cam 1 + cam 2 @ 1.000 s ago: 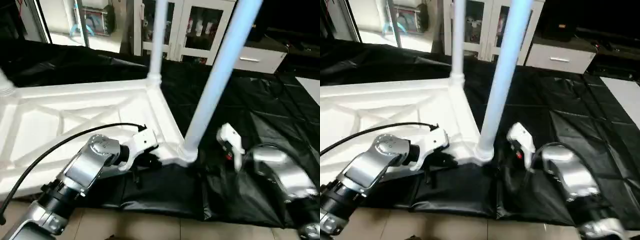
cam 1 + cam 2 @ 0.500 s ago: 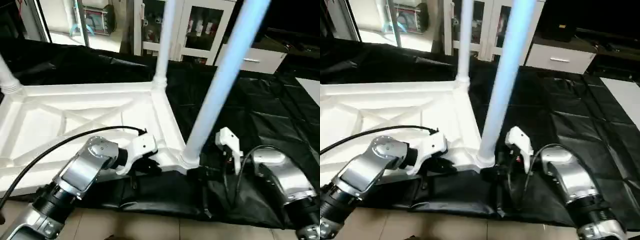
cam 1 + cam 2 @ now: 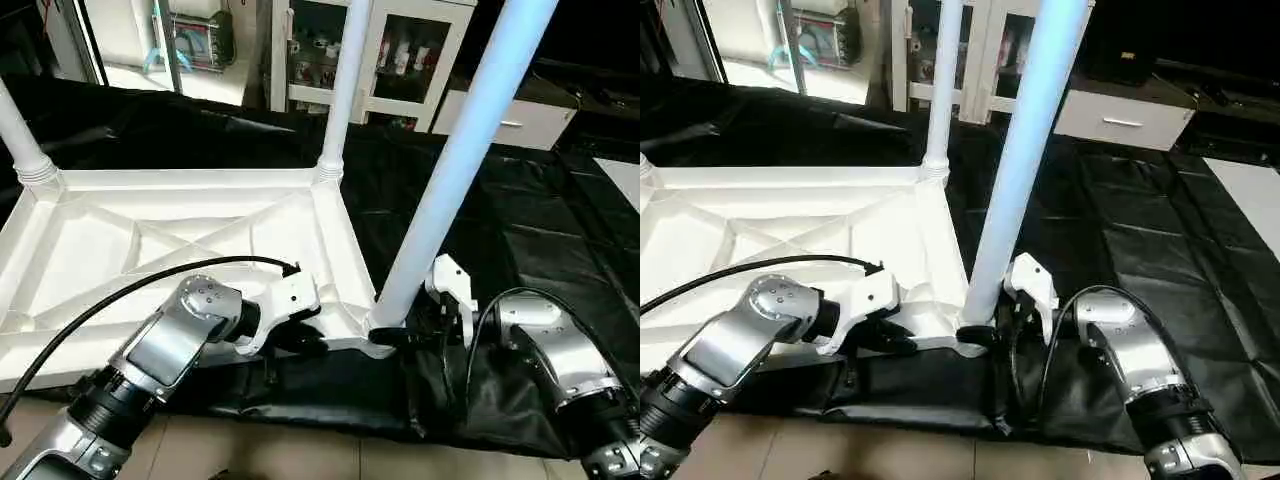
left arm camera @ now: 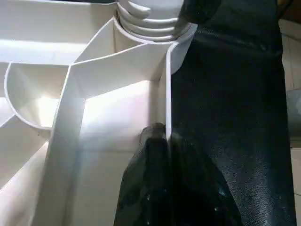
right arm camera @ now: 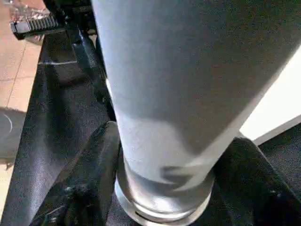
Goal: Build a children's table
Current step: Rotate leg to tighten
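On the black sheet (image 3: 520, 230) covering the work table lies the white table top (image 3: 150, 250), ribbed underside up, with legs standing in three of its corner sockets. The nearest leg (image 3: 450, 170) rises from the corner closest to the robot. The right gripper (image 3: 992, 335) straddles that leg's base, fingers (image 5: 94, 169) either side and apparently not quite clamped. The left gripper (image 4: 162, 136) is pinched shut on the top's thin near edge wall.
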